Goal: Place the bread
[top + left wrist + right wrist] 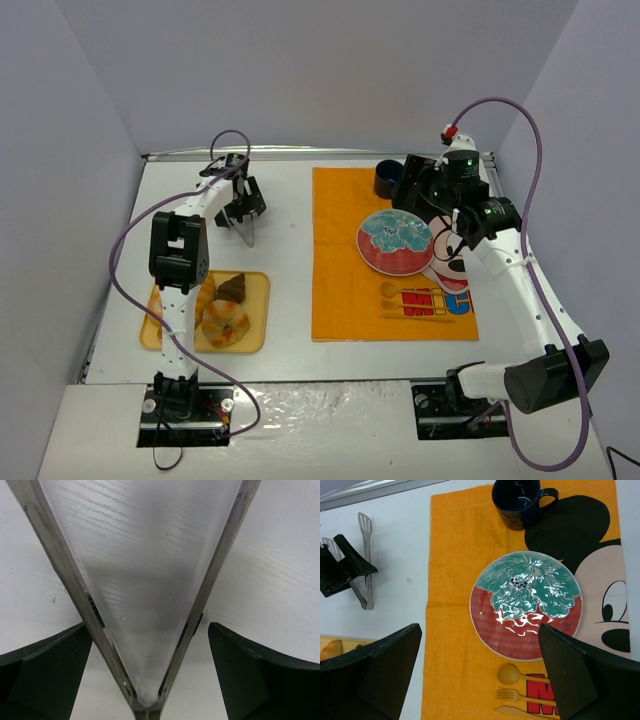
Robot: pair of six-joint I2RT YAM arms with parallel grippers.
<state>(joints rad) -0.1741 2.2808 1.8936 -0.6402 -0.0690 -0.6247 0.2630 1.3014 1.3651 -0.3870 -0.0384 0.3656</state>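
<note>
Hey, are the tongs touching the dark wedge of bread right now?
Apart. The top view shows the tongs over bare table, with a white strip between their tips and the yellow tray where the bread lies.

In the left wrist view the tongs [70, 580] are running off the top edge, so their tips, out ahead of the left gripper [149, 625], are going unseen. In the right wrist view one finger [385, 670] of the right gripper [479, 630] is hiding most of the yellow tray [350, 641] and its pastries. From above, the left arm [178, 290] is covering the tray's left part.
</note>
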